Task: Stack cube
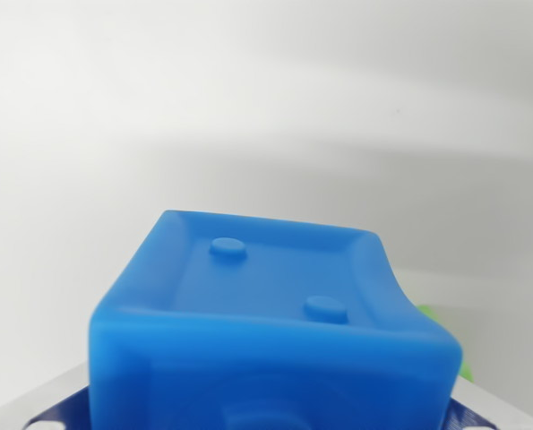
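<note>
Blue cube (266, 331) being seen close up in the wrist view

It is filling the lower middle of the frame over the pale worktop (248, 107), a green sliver (445, 336) being hidden behind its right side; the gripper's state cannot be told

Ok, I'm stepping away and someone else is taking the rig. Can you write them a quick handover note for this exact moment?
Gripper: finger tips visible at the lower corners of the wrist view, but open or shut cannot be told.
Blue cube: fills the lower frame, close under the camera, recessed top with two round studs facing up.
Green object: only a sliver shows behind the cube's right edge; possibly the other cube.
Done: unclear whether the blue cube is gripped or stacked.
Left: confirm grip, then stacking.
</note>
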`<state>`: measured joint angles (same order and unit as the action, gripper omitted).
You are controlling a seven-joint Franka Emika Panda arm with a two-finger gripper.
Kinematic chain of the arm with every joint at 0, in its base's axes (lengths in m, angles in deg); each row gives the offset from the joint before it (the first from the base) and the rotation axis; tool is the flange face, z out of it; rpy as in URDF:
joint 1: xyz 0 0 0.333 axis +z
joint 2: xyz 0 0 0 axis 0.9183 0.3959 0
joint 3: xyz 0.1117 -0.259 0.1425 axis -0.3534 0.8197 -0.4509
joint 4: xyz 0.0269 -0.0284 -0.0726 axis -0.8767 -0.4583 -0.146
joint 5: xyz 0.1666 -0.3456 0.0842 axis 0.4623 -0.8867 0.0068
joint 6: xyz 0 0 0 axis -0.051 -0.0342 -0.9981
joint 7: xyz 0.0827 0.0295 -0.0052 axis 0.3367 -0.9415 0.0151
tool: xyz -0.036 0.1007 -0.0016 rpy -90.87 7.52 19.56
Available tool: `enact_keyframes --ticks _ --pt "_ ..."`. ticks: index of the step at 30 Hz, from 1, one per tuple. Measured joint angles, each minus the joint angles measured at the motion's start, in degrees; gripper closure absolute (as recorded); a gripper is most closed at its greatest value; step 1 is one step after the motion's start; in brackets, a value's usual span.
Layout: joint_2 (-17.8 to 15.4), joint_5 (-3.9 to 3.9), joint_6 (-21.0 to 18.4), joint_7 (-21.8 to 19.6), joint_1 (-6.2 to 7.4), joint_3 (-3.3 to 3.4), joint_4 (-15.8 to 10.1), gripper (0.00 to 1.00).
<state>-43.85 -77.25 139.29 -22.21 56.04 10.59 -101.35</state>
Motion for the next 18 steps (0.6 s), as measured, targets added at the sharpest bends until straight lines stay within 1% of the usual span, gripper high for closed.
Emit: enact_keyframes --ticks 18 --pt "-3.1 0.00 0.6 9.0 -3.00 0.20 -3.7 1.00"
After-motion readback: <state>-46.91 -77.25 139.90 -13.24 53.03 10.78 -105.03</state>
